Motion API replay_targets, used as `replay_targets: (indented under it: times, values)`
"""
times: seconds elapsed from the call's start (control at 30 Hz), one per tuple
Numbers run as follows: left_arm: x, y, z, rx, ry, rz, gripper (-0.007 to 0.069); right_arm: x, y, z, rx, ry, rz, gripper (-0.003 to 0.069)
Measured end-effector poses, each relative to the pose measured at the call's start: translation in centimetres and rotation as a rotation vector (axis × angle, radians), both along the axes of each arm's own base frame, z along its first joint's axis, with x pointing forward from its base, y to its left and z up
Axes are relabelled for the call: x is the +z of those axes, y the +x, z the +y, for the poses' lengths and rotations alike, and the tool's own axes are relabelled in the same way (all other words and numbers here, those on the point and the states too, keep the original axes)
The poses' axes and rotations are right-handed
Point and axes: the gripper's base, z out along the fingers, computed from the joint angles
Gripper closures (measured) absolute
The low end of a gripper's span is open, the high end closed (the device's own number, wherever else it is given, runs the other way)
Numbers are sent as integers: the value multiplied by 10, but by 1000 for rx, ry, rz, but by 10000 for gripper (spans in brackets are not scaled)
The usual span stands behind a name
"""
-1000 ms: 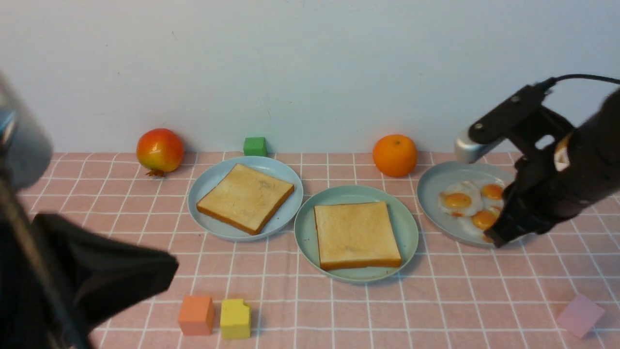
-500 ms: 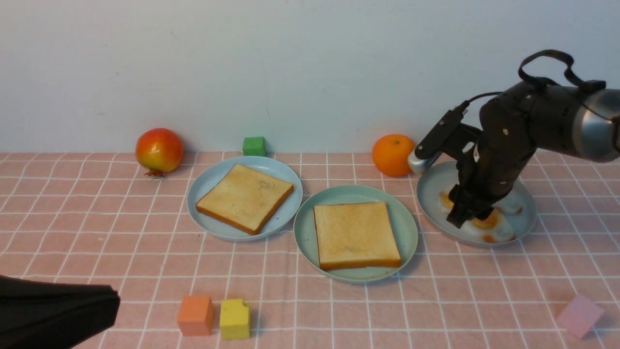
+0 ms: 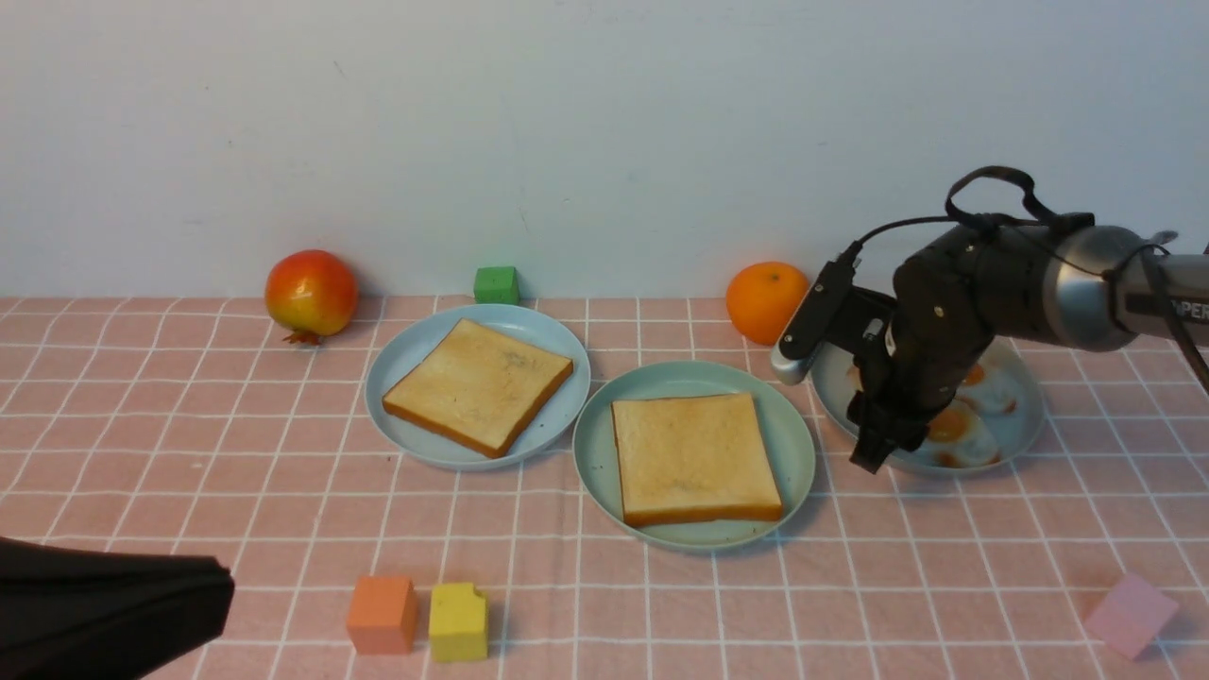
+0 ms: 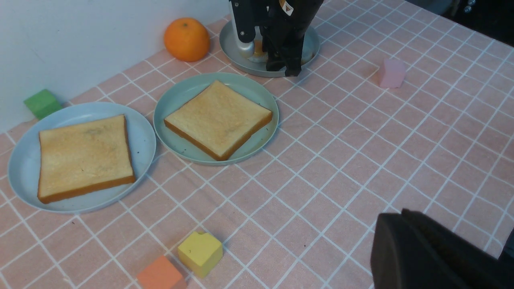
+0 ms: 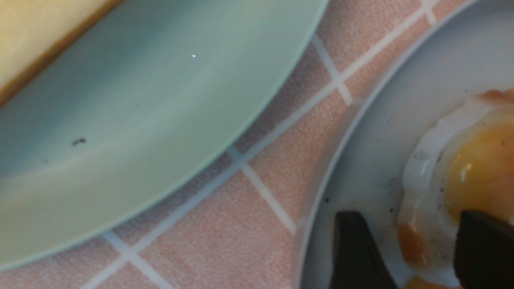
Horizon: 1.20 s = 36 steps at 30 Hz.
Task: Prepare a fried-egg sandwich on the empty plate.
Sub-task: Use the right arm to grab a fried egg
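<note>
The mint-green plate (image 3: 597,444) in the middle carries one toast slice (image 3: 694,456). A second toast slice (image 3: 477,382) lies on the pale blue plate (image 3: 397,364) to its left. Fried eggs (image 3: 954,425) with orange yolks lie on the grey-blue plate (image 3: 1025,416) at the right. My right gripper (image 3: 869,458) points down at that plate's near-left rim. In the right wrist view it (image 5: 417,245) is open, its two fingers either side of an egg's edge (image 5: 474,168). My left gripper (image 3: 222,590) is shut and empty, high above the table at the front left, far from the plates.
A red-yellow fruit (image 3: 312,293), a green cube (image 3: 497,284) and an orange (image 3: 767,302) stand along the back wall. Orange (image 3: 382,614) and yellow (image 3: 459,620) cubes sit near the front edge, a pink cube (image 3: 1130,614) at the front right.
My right arm has swung left across the egg plate and its gripper has come down at the plate's near-left rim. The left arm moved back to the front left corner, then stayed still.
</note>
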Motion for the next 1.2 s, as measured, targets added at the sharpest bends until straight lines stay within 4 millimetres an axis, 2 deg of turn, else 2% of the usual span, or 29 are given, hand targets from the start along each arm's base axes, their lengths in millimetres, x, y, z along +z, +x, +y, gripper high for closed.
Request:
replay_targets:
  times: [0.3,0.53,0.7,0.9,1.2]
  values:
    - [0,0,0,0,0,0,612,3,1,0,-24,11,-26,302]
    - [0,0,0,3,6,-6,612,9,5,1,3,15,-86,200]
    - [0,1,1,7,12,-12,612,9,7,2,10,18,-98,160]
    - [0,1,1,10,18,-18,612,-2,10,3,27,7,-95,153]
    - [0,2,2,16,27,-32,612,-6,16,2,87,-51,-129,165]
